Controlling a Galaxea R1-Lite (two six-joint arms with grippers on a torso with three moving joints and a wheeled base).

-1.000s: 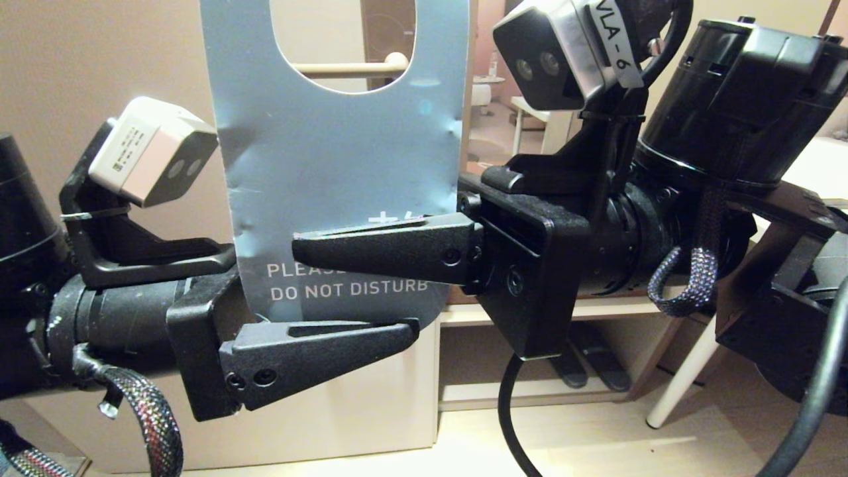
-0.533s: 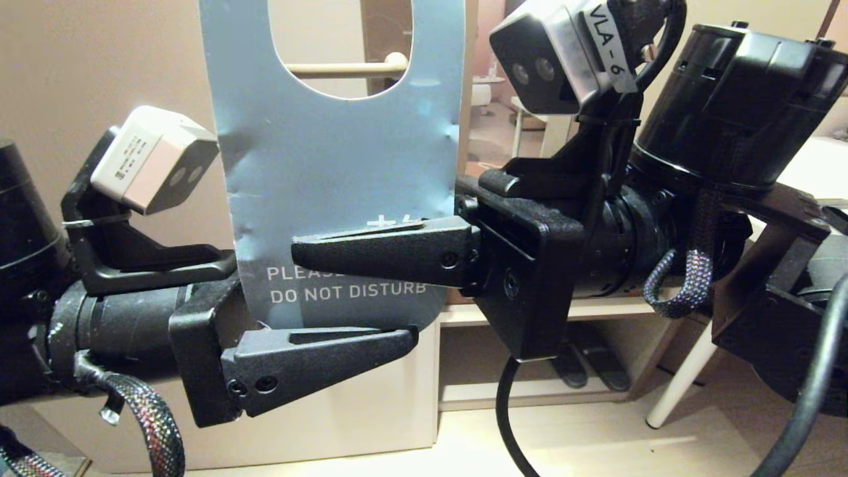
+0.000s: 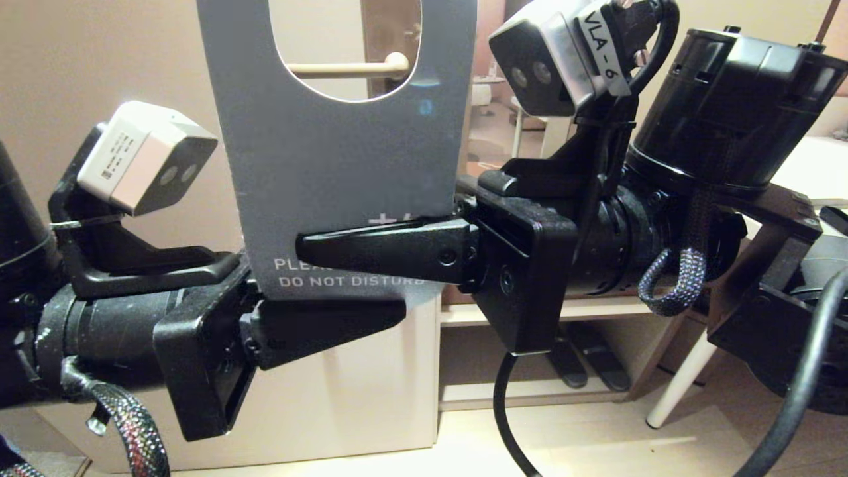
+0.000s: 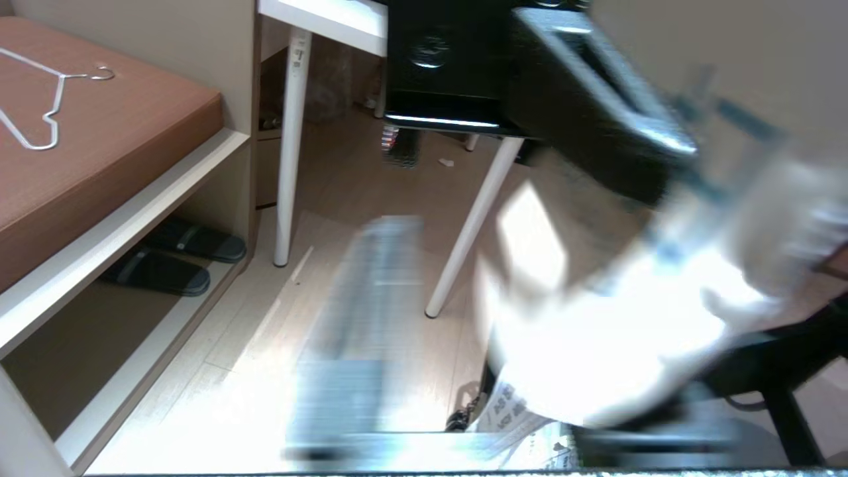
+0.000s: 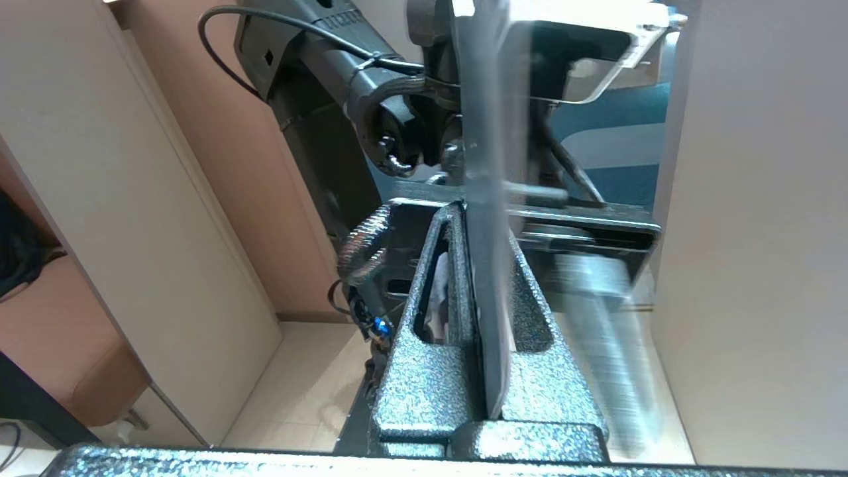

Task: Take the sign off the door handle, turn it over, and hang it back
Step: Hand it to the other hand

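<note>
The right gripper [image 3: 301, 248] is reaching in horizontally from the right of the head view, its fingers pressed together on the sign [image 3: 344, 132] and pinching the flat card across its lower half, just above the white "DO NOT DISTURB" lettering; in the right wrist view the sign [image 5: 487, 265] is showing edge-on, clamped between the two textured fingers [image 5: 424, 344]. The left gripper [image 3: 401, 308] is coming in from the left and is lying at the bottom edge of the sign, directly under the lettering; its near finger [image 3: 324, 328] is covering that edge, and whether the fingers are closing on the card cannot be told, since the left wrist view is smeared by blur. The sign is standing upright between the two arms with its blue face toward the head camera, clear of the door handle [image 3: 351, 67], which is showing through the sign's rounded opening, farther back. Beyond the arms, a white wire hanger [image 4: 40, 99] is lying on a brown cushioned bench [image 4: 119, 139], and dark slippers [image 4: 172, 262] are sitting on the shelf underneath
</note>
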